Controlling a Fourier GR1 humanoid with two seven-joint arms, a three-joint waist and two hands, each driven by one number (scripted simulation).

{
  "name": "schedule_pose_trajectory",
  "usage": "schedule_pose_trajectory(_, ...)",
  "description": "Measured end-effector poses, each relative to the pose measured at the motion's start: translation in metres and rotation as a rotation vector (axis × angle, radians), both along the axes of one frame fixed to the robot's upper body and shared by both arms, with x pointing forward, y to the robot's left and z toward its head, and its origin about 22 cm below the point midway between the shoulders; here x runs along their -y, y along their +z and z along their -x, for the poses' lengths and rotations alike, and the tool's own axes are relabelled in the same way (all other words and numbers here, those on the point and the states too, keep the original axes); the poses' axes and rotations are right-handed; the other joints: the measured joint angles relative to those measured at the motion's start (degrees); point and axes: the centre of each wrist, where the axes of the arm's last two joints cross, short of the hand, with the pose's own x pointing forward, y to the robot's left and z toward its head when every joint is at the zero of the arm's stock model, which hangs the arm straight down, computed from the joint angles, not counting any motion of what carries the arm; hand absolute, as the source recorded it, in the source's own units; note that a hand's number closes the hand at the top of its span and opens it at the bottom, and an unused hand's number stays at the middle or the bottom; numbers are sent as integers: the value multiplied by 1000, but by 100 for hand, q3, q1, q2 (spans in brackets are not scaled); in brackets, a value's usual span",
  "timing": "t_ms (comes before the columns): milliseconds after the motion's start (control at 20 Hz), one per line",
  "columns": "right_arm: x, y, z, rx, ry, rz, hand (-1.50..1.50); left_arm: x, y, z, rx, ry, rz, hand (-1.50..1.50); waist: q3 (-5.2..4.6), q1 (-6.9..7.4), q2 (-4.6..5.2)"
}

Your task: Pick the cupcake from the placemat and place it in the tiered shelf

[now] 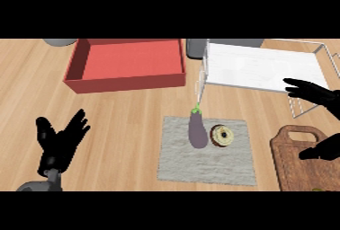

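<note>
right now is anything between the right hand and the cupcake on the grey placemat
Nothing visible stands between them. The black right hand shows to the right of the round brown cupcake on the grey placemat, at the white wire tiered shelf. The purple eggplant lies on the cupcake's left side, close against it.

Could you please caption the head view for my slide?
Cupcake and eggplant lie on the placemat; both hands open, shelf beyond.
</note>
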Motion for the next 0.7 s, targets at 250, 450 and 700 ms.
schedule_pose_trajectory(250, -51, 20, -4, -32, -61, 104, -150, -1, 2, -3, 4, -5, -4, 0, -3, 26, 8)
schedule_pose_trajectory(450, -91, 24, -3, -48, -115, 186, -150, -4, 3, -3, 0, -6, -3, 0, -3, 47, 15)
schedule_pose_trajectory(700, -126, 15, 1, -93, -152, 283, -150, 0, 6, -2, -1, -7, 1, 0, -4, 45, 14)
